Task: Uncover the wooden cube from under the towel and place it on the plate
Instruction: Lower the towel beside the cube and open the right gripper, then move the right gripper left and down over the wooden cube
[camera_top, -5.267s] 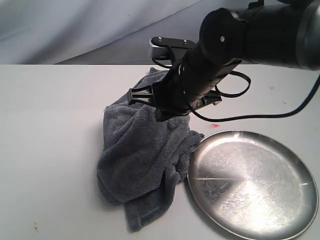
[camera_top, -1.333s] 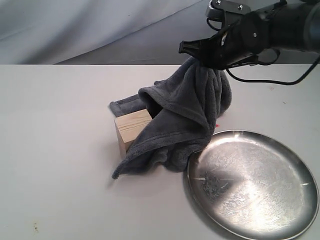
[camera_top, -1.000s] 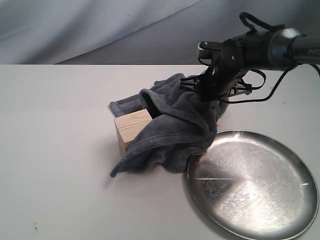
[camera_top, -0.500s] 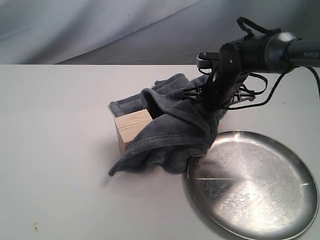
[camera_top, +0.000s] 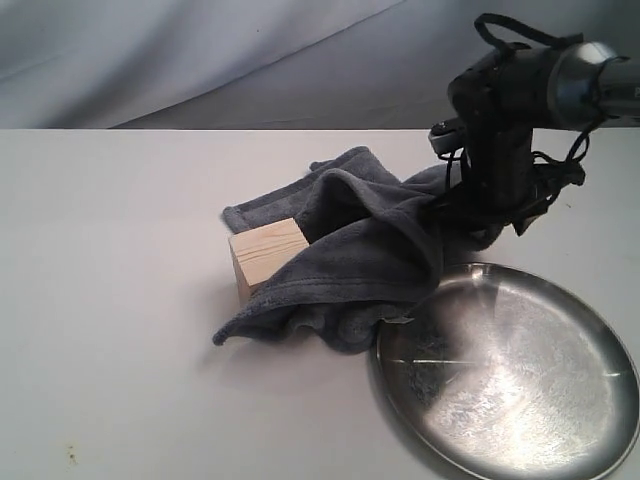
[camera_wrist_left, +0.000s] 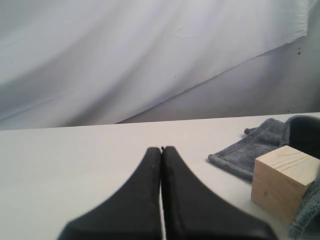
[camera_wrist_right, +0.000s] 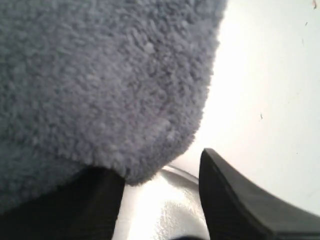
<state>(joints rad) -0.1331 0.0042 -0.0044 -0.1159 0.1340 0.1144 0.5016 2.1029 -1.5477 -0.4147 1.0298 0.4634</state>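
The wooden cube (camera_top: 267, 258) stands on the table with its left half bare and the towel (camera_top: 365, 250) leaning on its right side. From there the towel lies in a heap toward the plate (camera_top: 520, 380) and overlaps its far-left rim. My right gripper (camera_top: 468, 212) points down at the towel's right end, just beyond the plate's far rim. In the right wrist view the right gripper (camera_wrist_right: 157, 167) is open; the towel (camera_wrist_right: 100, 80) drapes over one finger and the plate (camera_wrist_right: 165, 210) shows in the gap. My left gripper (camera_wrist_left: 161, 149) is shut and empty, left of the cube (camera_wrist_left: 282, 182).
A pale curtain (camera_top: 200, 50) hangs behind the table (camera_top: 110, 330). The right arm's black body and cables (camera_top: 510, 110) rise over the far right. The left arm does not show in the exterior view.
The right gripper came down and moved right with the towel, then opened; the towel has sagged lower and spread toward the plate. The cube has stayed where it was.
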